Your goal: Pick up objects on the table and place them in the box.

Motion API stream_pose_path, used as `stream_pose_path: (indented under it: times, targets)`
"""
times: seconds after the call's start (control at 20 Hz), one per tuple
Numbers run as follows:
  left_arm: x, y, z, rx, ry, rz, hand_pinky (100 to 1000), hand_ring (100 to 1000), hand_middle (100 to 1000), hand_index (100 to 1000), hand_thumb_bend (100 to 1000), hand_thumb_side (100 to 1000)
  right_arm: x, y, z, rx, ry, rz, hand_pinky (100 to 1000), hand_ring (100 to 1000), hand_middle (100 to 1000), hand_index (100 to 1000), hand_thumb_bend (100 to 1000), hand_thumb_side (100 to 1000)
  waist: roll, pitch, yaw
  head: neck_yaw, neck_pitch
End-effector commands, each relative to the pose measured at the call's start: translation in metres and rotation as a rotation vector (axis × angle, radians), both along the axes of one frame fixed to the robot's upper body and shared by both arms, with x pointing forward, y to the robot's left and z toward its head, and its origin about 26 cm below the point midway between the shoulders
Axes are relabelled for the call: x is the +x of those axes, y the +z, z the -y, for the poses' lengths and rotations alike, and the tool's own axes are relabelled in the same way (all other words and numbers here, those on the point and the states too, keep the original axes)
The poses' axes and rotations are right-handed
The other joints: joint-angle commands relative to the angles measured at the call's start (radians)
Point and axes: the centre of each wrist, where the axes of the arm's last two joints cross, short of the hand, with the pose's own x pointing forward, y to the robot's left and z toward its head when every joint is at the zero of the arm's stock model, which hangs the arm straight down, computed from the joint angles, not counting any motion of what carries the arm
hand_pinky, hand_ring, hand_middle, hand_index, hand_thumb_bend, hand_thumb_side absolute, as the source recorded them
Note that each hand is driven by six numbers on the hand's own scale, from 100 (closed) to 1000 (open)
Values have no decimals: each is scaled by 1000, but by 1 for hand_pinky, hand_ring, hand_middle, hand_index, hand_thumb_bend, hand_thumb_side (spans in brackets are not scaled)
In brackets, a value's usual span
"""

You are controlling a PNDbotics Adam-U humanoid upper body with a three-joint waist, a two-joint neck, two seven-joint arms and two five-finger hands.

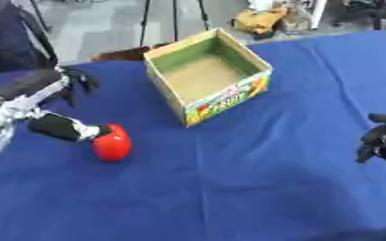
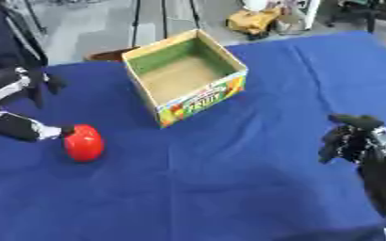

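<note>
A: What takes up the most room?

B: The table (image 1: 254, 188), under a blue cloth. On its far middle stands the cardboard box (image 1: 209, 75), open at the top with nothing visible inside, one corner turned toward the camera and fruit pictures printed on its near side.

A: And the hands?

B: The left hand (image 1: 60, 126) comes in from the left edge, low over the cloth. The right hand (image 2: 353, 136) is near the right edge, well apart from everything, its dark fingers curled downward around nothing.

A: Where is the red object?

B: The red object (image 1: 112, 142) lies on the cloth, near the box's front left and clear of it. A fingertip of the left hand touches its upper left side; I cannot tell whether the fingers are closed on it.

A: Its lie and look?

B: It has no clear long axis. It is rounded, glossy, bright red.
</note>
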Motion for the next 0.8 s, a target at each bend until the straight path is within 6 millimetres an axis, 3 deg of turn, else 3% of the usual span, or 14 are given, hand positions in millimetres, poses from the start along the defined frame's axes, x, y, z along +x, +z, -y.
stream_pose_path:
  times: [0.05,0.4,0.8]
  targets:
    - [12,2,-4,52,16,-39,608,523,632,859,585,389,0,7,2,-32,1,16,440,494,519,797,100,1000,-2,-17,0,-3,-9]
    - [39,-22,3,104,10,-147,548,510,606,860,552,367,0,6,2,-32,4,14,440,494,519,797,100,1000,-1,-20,-3,-4,-9]
    - [54,-43,11,121,-4,-199,491,490,582,841,517,356,0,6,2,-31,7,14,440,494,518,797,100,1000,-2,-19,-3,-5,-9]
